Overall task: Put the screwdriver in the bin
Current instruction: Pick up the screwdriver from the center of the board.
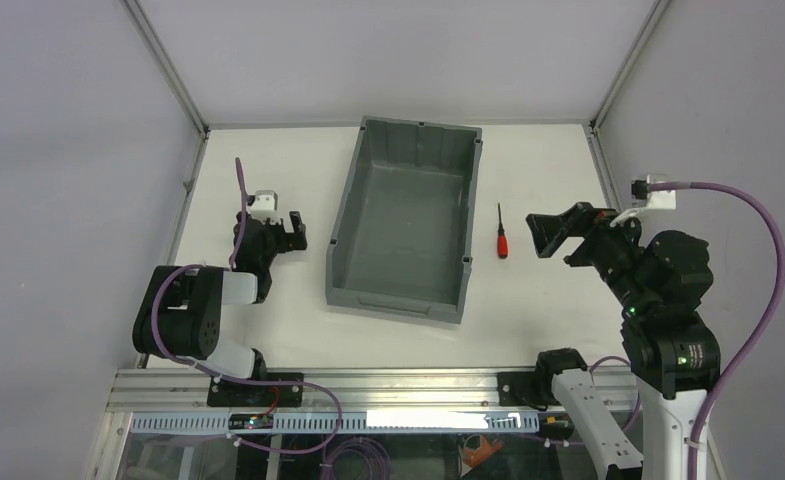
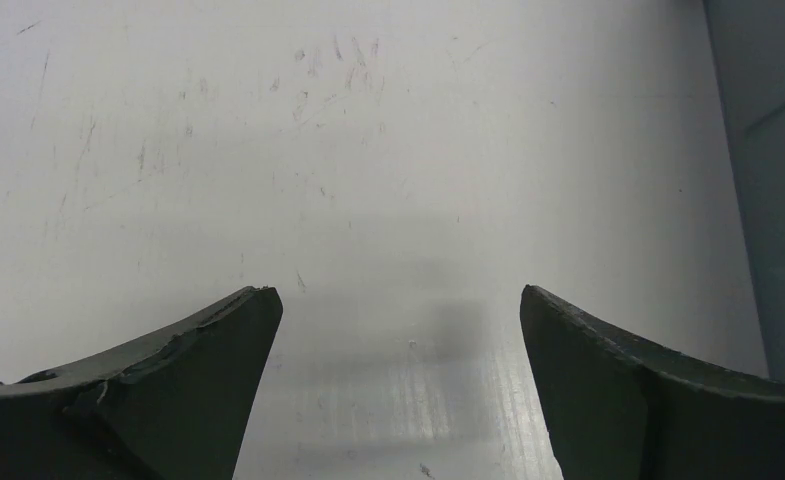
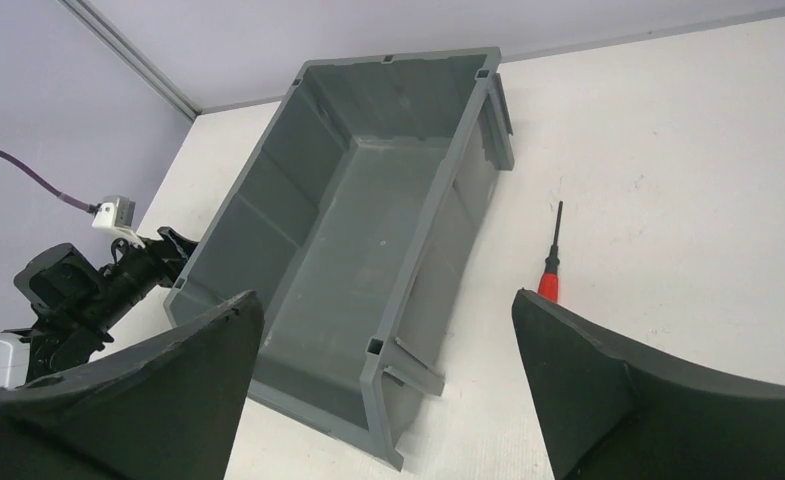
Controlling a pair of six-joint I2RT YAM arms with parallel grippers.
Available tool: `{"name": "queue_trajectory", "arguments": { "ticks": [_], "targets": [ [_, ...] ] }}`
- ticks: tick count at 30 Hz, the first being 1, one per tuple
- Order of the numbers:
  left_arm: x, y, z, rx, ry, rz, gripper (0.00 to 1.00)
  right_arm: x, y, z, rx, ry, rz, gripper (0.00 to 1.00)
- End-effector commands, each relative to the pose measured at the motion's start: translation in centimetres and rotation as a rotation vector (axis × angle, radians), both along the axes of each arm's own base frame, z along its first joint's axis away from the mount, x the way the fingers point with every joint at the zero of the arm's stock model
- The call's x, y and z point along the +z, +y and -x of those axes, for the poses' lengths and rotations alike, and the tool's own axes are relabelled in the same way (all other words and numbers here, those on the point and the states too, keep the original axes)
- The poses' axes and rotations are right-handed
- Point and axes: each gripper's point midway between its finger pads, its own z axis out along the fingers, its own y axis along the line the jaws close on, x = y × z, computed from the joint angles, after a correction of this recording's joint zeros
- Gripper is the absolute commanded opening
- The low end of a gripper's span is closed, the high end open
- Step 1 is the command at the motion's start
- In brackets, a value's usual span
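The small screwdriver (image 1: 502, 238) with a red handle and thin black shaft lies on the white table just right of the grey bin (image 1: 405, 290). It also shows in the right wrist view (image 3: 552, 268), partly behind my right finger, beside the bin (image 3: 423, 245), which holds nothing. My right gripper (image 1: 558, 240) is open and empty, raised a little to the right of the screwdriver, its jaws wide apart (image 3: 383, 305). My left gripper (image 1: 290, 232) is open and empty, low over the bare table left of the bin (image 2: 396, 292).
Grey enclosure walls and metal posts (image 1: 168, 70) ring the table. White table surface (image 1: 558, 170) lies behind and right of the screwdriver. A purple cable (image 1: 758, 220) loops from the right arm. An aluminium rail (image 1: 368, 385) runs along the near edge.
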Motion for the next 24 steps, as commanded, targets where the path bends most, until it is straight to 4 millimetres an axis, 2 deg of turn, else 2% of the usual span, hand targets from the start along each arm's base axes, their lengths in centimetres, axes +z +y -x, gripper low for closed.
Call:
{"name": "queue_trajectory", "arguments": {
  "ticks": [1, 14, 24],
  "targets": [
    [2.2, -0.1, -1.2, -0.018, -0.083, -0.013, 0.99, 1.2, -0.7, -0.8, -0.038, -0.049, 0.017, 1.0],
    [2.2, 0.0, -1.2, -0.017, -0.082, -0.014, 0.99, 2.1, -0.5, 0.0, -0.002, -0.028, 0.059, 0.99],
    [2.2, 0.0, -1.2, -0.018, -0.082, -0.014, 0.99, 3.2, -1.4, -2.5, -0.053, 0.11, 0.121, 0.99]
  ]
}}
